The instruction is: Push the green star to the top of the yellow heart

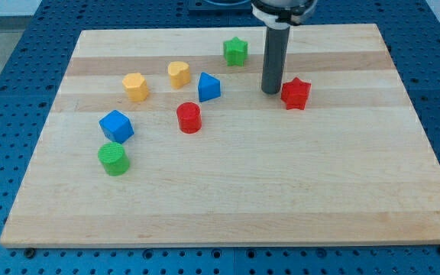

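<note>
The green star (235, 51) sits near the view's top, a little right of centre. The yellow heart (179, 73) lies to its lower left, about a block's width away. My tip (270, 91) rests on the board to the lower right of the green star, just left of the red star (296, 93) and close to it. The rod rises straight up from the tip to the view's top edge.
A yellow hexagon (135, 86) lies left of the heart. A blue triangular block (208, 87) and a red cylinder (189, 118) sit below the heart. A blue cube (116, 126) and a green cylinder (113, 159) are at the lower left. The wooden board (281, 198) ends near every edge.
</note>
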You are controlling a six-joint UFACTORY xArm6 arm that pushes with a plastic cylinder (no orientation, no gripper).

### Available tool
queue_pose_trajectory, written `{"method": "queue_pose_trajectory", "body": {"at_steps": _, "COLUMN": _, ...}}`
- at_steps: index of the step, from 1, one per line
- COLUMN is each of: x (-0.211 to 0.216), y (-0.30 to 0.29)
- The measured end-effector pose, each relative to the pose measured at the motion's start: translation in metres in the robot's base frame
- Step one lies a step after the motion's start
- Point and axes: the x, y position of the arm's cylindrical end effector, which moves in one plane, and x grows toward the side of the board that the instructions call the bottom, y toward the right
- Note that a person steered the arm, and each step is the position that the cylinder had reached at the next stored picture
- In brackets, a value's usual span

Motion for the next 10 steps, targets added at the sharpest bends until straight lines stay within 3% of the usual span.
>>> {"method": "queue_pose_trajectory", "body": {"at_steps": 4, "x": -0.074, "y": 0.0}}
{"method": "queue_pose_trajectory", "body": {"at_steps": 8, "x": -0.103, "y": -0.095}}
{"method": "queue_pose_trajectory", "body": {"at_steps": 10, "x": -0.109, "y": -0.098}}
